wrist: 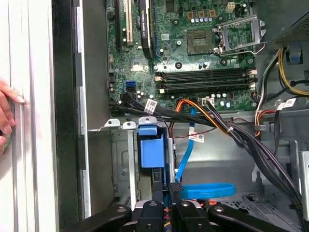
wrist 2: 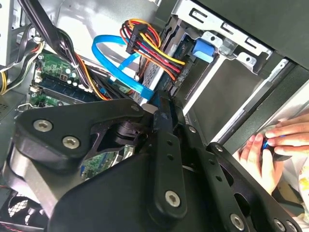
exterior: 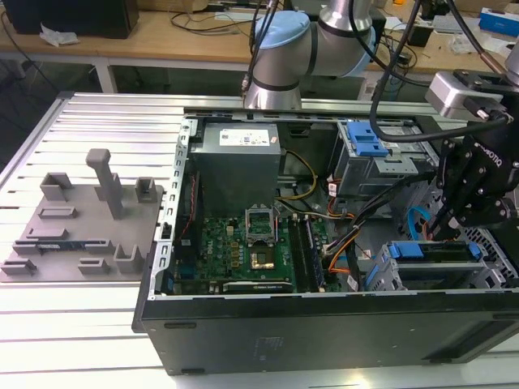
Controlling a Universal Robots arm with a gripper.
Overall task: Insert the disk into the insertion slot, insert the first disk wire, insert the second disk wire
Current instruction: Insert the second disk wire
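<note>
Exterior view high above open case [exterior: 324,243], wrist views close (both inside it)

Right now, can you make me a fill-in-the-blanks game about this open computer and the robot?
The plastic carrier around the flat disk is bright ____. The black tool hangs over the low grey sheet-metal insertion slot at the exterior view's ____. Beside the black computer case, a person's ____ shows in both wrist views.
Missing: blue; right; hand.
</note>
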